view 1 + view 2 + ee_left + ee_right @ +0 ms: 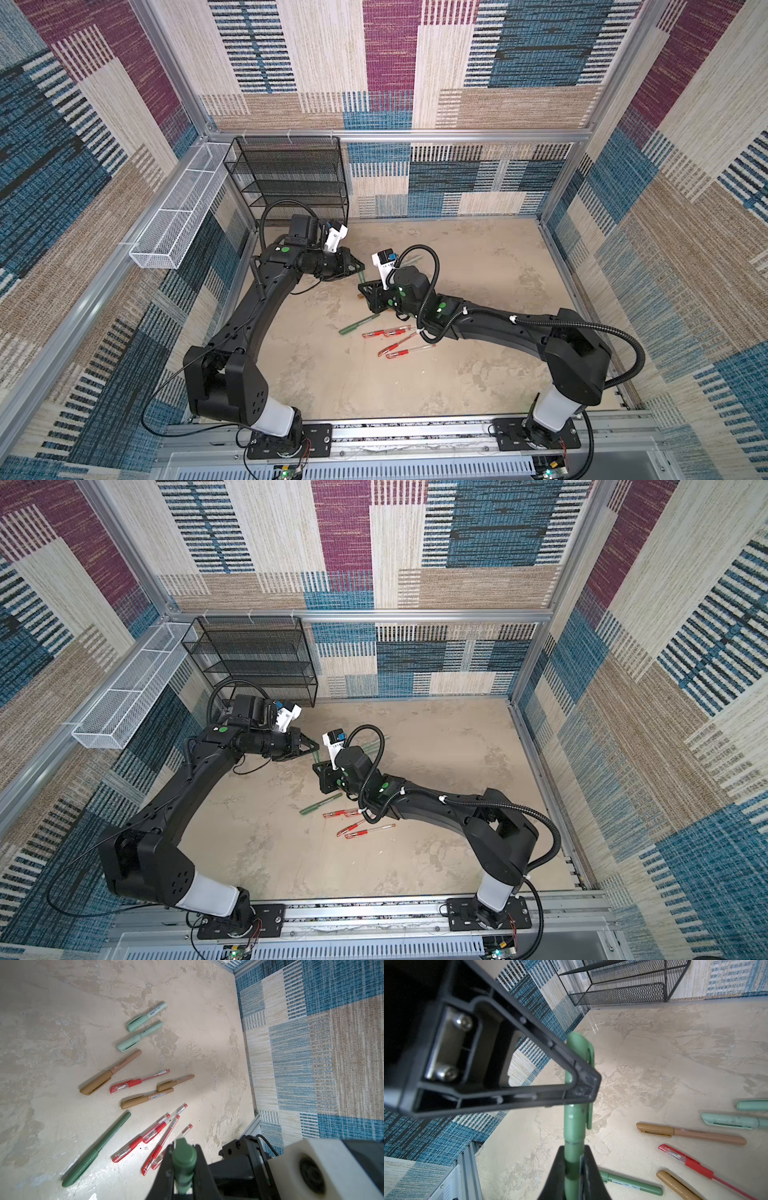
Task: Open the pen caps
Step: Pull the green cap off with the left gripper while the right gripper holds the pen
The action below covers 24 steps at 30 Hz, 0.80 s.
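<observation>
Holding a green pen [574, 1122] off the table [52, 1053]: left gripper [184, 1150] clenched on its cap [578, 1053], right gripper [573, 1150] clamped further down; cap apparently seated. Other capped pens [133, 1082] lie on the table.

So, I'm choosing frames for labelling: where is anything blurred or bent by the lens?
Left wrist view: the held green pen is soft, loose pens sharp. Right wrist view: the left gripper looms blurred. Both top views: sharp, edges stretched.

Pens [397, 354] litter the table [498, 270] centre — right side seems bare; mesh rack [291, 178] blocks far-left corner.
</observation>
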Each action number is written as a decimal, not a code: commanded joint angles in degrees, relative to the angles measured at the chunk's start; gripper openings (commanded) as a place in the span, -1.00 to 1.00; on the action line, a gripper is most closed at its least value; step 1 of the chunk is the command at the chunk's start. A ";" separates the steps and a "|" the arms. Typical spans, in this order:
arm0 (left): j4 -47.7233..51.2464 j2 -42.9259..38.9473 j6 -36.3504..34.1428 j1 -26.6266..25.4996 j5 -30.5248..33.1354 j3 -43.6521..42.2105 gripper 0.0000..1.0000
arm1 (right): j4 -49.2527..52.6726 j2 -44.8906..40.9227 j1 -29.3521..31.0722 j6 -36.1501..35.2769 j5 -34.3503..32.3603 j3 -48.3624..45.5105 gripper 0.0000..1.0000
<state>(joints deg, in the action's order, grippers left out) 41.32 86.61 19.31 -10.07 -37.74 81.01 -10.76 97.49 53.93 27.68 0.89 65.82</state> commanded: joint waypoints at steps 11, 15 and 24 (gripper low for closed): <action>-10.82 -0.42 -0.65 3.11 10.15 1.03 -1.00 | 13.49 -1.16 0.57 2.13 0.53 -3.79 -1.00; -11.13 -1.04 -0.74 3.36 11.67 0.40 -1.00 | 13.55 -1.77 0.73 2.38 0.59 -4.64 -1.00; -7.56 -0.22 -7.51 3.60 18.52 1.22 -1.00 | 17.66 -4.43 0.57 1.27 -4.68 -3.55 -1.00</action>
<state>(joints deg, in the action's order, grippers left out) 32.03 85.86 17.67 -6.68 -23.73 81.52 5.02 94.06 54.61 29.26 -0.54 61.34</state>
